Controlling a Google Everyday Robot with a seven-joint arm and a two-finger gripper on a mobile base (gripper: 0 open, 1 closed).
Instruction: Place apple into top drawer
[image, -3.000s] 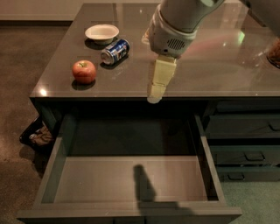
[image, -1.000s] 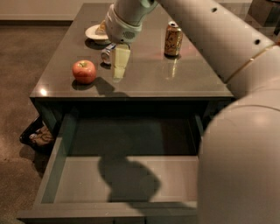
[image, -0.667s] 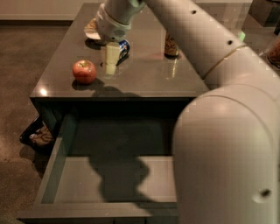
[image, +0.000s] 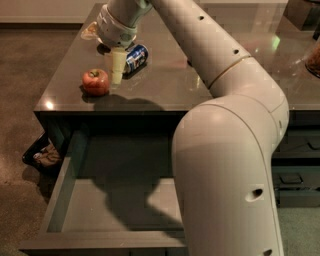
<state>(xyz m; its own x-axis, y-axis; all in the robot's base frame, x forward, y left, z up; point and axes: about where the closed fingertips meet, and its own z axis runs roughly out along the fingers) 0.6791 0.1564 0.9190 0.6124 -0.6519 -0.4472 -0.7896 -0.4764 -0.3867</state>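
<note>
The drawer (image: 61, 186) hangs open below the front edge of the surface (image: 165, 87), nothing showing on its visible floor. Above it, near the surface's left front corner, sits the apple (image: 95, 82). Just to its right the tool (image: 116, 69) points down, open or closed I cannot tell, with a blue can (image: 136, 57) lying close behind it.

The gripper (image: 116, 75) hangs just right of the apple (image: 95, 81) on the counter (image: 165, 85), before a blue soda can (image: 136, 56); the top drawer (image: 90, 210) lies open below.
</note>
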